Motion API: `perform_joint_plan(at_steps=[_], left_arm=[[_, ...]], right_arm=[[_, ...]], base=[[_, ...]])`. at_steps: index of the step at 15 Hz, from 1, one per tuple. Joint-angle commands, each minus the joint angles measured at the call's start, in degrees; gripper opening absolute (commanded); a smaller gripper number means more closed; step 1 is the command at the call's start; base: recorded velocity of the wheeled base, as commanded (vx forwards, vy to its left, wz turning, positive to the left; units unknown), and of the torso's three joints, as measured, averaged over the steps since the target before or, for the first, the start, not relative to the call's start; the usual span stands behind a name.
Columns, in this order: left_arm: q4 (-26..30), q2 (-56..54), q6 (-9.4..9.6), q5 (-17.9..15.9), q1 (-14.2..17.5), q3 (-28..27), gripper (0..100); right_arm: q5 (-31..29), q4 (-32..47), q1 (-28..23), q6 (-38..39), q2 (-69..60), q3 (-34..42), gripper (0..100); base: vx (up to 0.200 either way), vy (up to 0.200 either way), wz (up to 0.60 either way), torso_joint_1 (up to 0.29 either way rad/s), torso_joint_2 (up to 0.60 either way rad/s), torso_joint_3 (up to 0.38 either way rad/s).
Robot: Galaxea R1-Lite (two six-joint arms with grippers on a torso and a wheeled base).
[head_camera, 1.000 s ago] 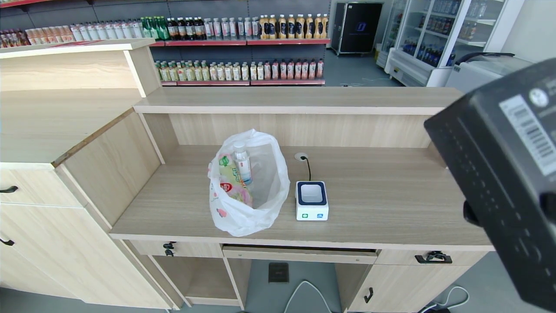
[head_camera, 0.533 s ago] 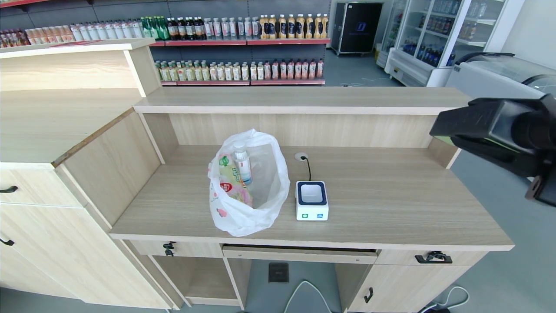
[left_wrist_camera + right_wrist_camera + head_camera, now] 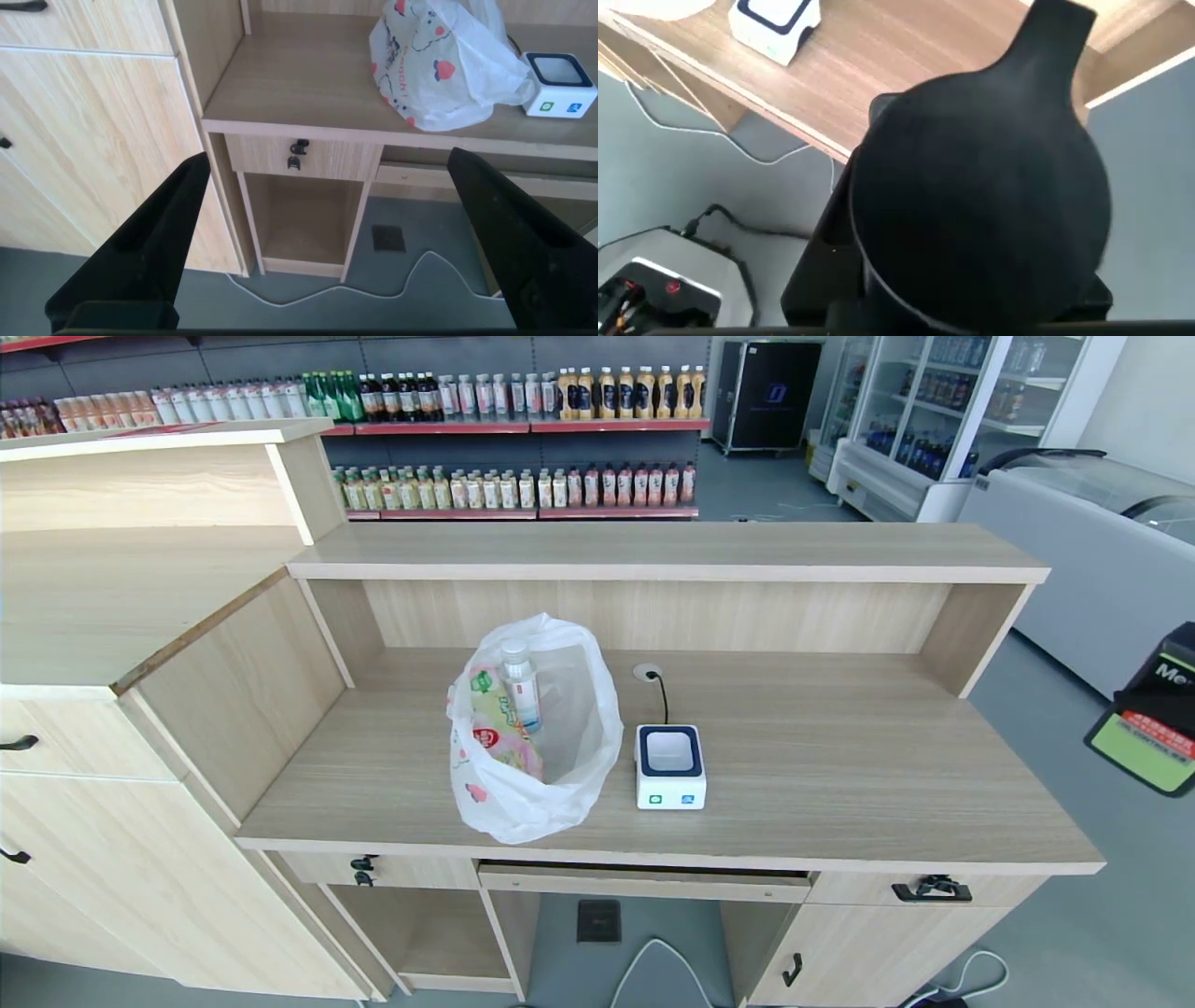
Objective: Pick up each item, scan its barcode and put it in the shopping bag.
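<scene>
While the white shopping bag [image 3: 537,775] stands open on the wooden tabletop [image 3: 840,775], it holds an upright clear bottle [image 3: 520,686] with a white cap and some colourful snack packets [image 3: 499,728] that lean against the bag's left wall. Just to the right of the bag, close to it, sits the small white scanner [image 3: 669,765] with its dark-framed window facing up. A black cable [image 3: 661,695] runs from the scanner's back to a round port in the tabletop behind it.

The left gripper [image 3: 327,159] hangs in front of the counter, higher than the tabletop and to the left of the bag. Its two dark fingers [image 3: 140,252] are spread wide with nothing between them. Through the gap, the left wrist view takes in a drawer front [image 3: 299,157] with a small black lock, the open cupboard space under it and a white cord [image 3: 355,280] on the grey floor. The bag and the scanner lie farther off on the tabletop.

The right arm [image 3: 1148,728] is at the far right, off the tabletop's right end and over the floor. It holds something: a dark rounded bulk [image 3: 980,187] stands close before its wrist camera, with the scanner and the tabletop's edge beyond it.
</scene>
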Motion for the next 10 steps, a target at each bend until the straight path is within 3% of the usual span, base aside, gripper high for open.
perform_joint_plan(at_steps=[1, 2, 4, 6, 8, 10], left_arm=[[0.00, 0.02, -0.01, 0.02, 0.01, 0.00, 100], [0.00, 0.02, -0.01, 0.02, 0.01, 0.00, 100], [0.00, 0.02, -0.01, 0.02, 0.01, 0.00, 100], [0.00, 0.02, -0.10, 0.02, 0.01, 0.00, 100], [0.00, 0.02, -0.01, 0.02, 0.01, 0.00, 100], [0.00, 0.02, -0.01, 0.02, 0.01, 0.00, 100]], right_arm=[[0.39, -0.16, -1.41, 4.19, 3.75, -1.84, 0], [1.97, -1.48, -1.41, 4.63, 3.84, -1.93, 0], [7.77, -3.41, -1.32, 6.91, 3.84, -1.49, 0], [7.86, -6.14, -0.79, 9.55, 4.28, -1.49, 0], [7.86, -11.32, 2.11, 19.13, 5.51, -2.20, 0], [7.86, -12.38, 4.22, 24.32, 6.65, -2.55, 0]], base=[[0.000, 0.000, 0.00, 0.000, 0.00, 0.000], [0.000, 0.000, 0.00, 0.000, 0.00, 0.000], [0.000, 0.000, 0.60, 0.002, 0.00, 0.007], [0.000, 0.000, 0.60, 0.002, 0.00, 0.005], [0.000, 0.000, 0.60, 0.007, 0.00, -0.002], [0.000, 0.000, 0.00, 0.000, 0.00, 0.000]])
